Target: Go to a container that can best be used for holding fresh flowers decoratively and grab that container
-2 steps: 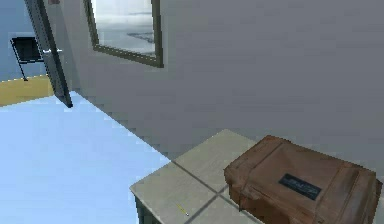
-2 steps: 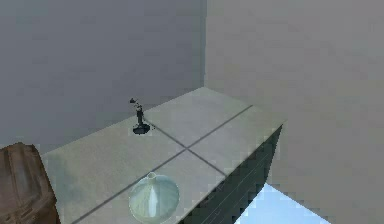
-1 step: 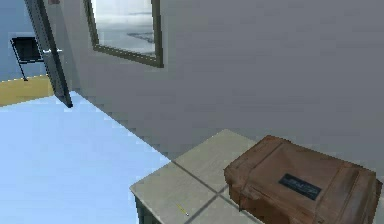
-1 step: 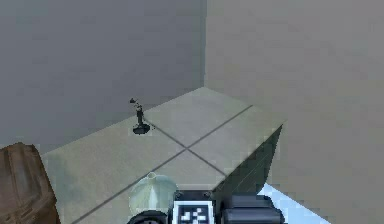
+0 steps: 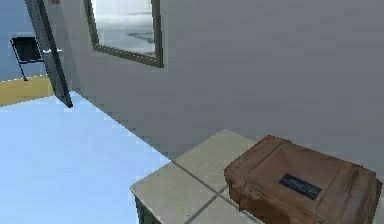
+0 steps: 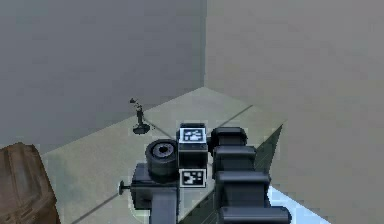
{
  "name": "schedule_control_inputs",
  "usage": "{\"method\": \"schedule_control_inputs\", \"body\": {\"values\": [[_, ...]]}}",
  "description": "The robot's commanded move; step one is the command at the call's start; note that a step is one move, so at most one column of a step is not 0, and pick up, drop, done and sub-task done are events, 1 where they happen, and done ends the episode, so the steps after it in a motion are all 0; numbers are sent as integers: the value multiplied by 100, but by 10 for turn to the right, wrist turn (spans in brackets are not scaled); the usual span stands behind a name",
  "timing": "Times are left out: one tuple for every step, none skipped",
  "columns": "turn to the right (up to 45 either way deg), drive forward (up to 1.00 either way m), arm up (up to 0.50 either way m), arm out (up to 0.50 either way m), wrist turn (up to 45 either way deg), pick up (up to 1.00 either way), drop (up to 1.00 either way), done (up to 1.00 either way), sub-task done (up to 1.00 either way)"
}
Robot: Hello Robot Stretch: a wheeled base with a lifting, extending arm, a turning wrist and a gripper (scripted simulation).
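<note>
Above beige tabletop [image 6: 100, 150]: arm [image 6: 240, 190] reaches out; cannot tell whether tool [image 6: 133, 184] holds anything.

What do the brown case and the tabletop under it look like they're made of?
The brown case looks like leather or stained wood, matte: warm brown with raised ribs and a dark plate on top; I cannot tell which. The tabletop looks like pale stone or tile, smooth and dull, split by thin dark seams.

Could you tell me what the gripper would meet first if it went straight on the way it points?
Probably the brown case, as the gripper seems to point at it; depth is unclear.
</note>
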Motion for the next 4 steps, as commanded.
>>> {"method": "schedule_control_inputs", "body": {"values": [[0, 0, 0, 0, 450, 0, 0, 0, 0], [0, 0, 0, 0, 450, 0, 0, 0, 0], [0, 0, 0, 0, 450, 0, 0, 0, 0], [0, 0, 0, 0, 240, 0, 0, 0, 0]]}}
